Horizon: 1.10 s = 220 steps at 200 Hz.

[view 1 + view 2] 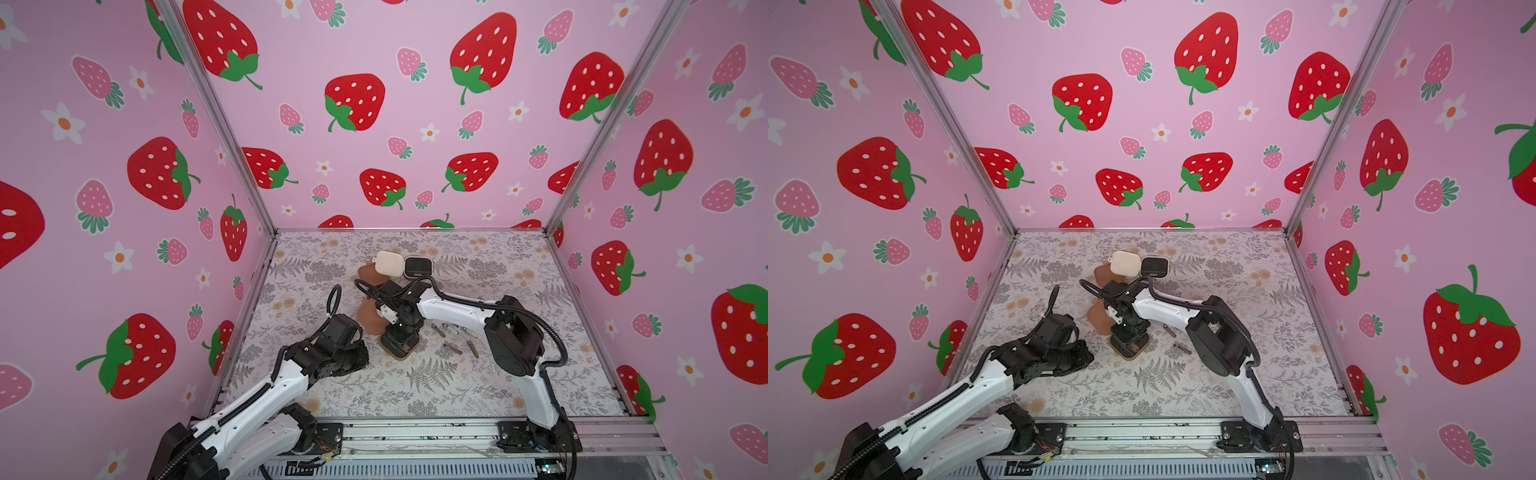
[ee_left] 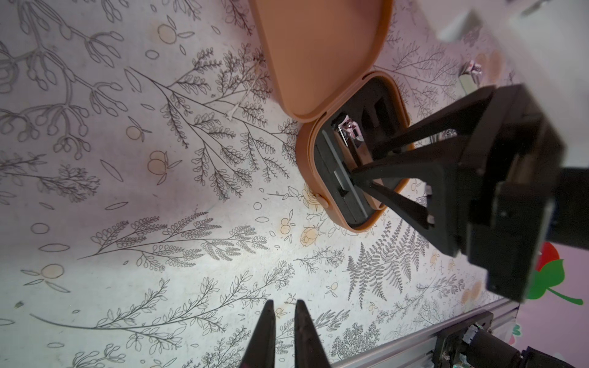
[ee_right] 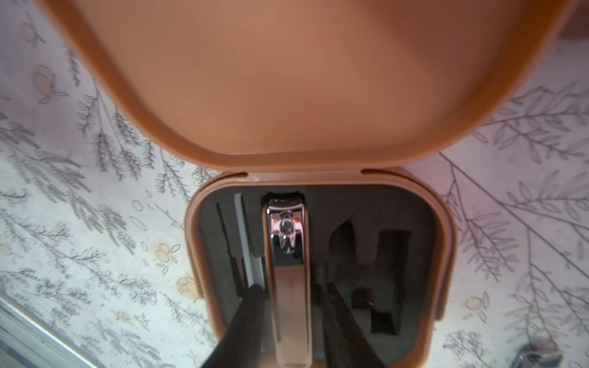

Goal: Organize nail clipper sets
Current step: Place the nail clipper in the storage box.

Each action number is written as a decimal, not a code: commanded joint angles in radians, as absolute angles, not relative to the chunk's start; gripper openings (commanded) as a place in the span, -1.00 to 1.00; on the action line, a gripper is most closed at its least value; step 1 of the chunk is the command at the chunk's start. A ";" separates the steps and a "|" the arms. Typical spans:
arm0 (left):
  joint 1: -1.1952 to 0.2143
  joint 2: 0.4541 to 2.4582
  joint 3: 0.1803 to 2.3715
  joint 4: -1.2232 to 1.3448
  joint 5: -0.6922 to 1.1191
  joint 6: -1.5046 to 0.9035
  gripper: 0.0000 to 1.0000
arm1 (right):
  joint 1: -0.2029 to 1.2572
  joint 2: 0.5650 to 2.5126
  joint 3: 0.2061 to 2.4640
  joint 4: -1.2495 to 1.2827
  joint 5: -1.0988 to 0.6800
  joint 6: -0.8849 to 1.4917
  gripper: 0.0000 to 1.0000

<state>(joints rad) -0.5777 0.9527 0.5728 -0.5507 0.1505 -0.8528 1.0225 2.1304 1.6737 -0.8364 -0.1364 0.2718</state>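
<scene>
An open brown case stands mid-table, its lid (image 1: 369, 320) raised behind the black slotted base (image 3: 446, 255). A silvery-bronze nail clipper (image 3: 288, 255) lies in the middle slot. My right gripper (image 3: 288, 290) reaches down into the base, part open around the clipper with one finger on each side. In both top views the right wrist hides that base except its front rim (image 1: 1133, 353). My left gripper (image 2: 284, 304) hovers over bare table to the left of the case. Its fingers stand a narrow gap apart with nothing between them.
At the back, an open cream case shows its lid (image 1: 390, 263) and black inside (image 1: 417, 267), half over another brown case (image 1: 368, 275). Several loose metal tools (image 1: 453, 348) lie right of the open brown case. A thin file (image 3: 251, 255) sits in a side slot.
</scene>
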 commanded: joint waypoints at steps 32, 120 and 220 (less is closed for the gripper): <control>-0.573 0.971 0.615 -0.538 0.164 -0.843 -0.73 | 1.005 2.034 1.667 -0.887 -0.159 0.284 -0.35; -0.572 0.988 0.618 -0.522 0.168 -0.846 -0.76 | 0.985 2.003 1.529 -0.865 -0.198 0.213 -0.41; -0.572 0.990 0.621 -0.532 0.165 -0.844 -0.78 | 0.985 2.049 1.509 -0.853 -0.178 0.204 -0.48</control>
<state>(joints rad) -0.5758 0.9897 0.5777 -0.5270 0.1684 -0.8417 0.9833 2.0304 1.5257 -0.8406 -0.1837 0.2237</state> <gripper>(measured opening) 0.112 0.275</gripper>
